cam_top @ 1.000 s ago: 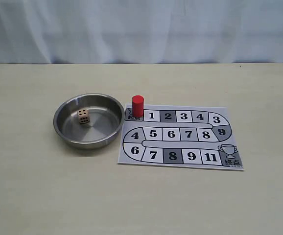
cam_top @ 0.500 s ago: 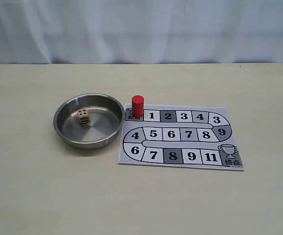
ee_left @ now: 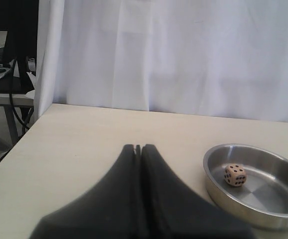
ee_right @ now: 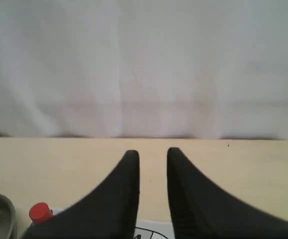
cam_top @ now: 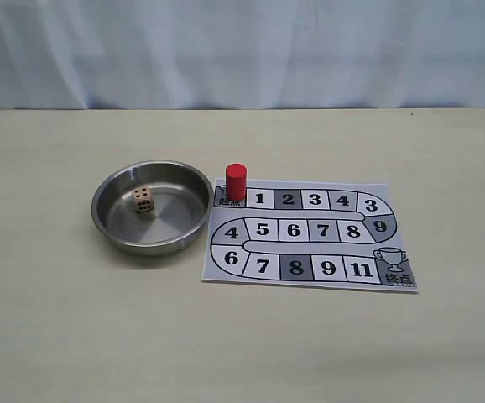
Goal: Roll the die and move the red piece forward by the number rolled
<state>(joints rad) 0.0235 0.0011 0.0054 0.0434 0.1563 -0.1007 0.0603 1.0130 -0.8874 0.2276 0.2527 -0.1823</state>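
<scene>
The tan die (cam_top: 143, 199) lies inside a round steel bowl (cam_top: 112, 220) left of the paper game board (cam_top: 310, 260). The red piece (cam_top: 237, 181) stands upright on the board's start square, at its upper left corner. Only a dark bit of my right arm shows in the exterior view, at the upper right edge. In the left wrist view my left gripper (ee_left: 138, 147) is shut with nothing in it, off to the side of the bowl (ee_left: 278, 219), where the die (ee_left: 235, 175) rests. In the right wrist view my right gripper (ee_right: 153, 153) stands open and empty, with the red piece (ee_right: 40, 212) and bowl rim (ee_right: 7, 209) low at one side.
The board carries numbered squares in a winding track ending at a trophy square (cam_top: 393, 265). A white curtain (cam_top: 242, 50) closes the far side of the beige table (cam_top: 242, 353). A desk with dark gear (ee_left: 4, 74) stands beyond the table's edge in the left wrist view.
</scene>
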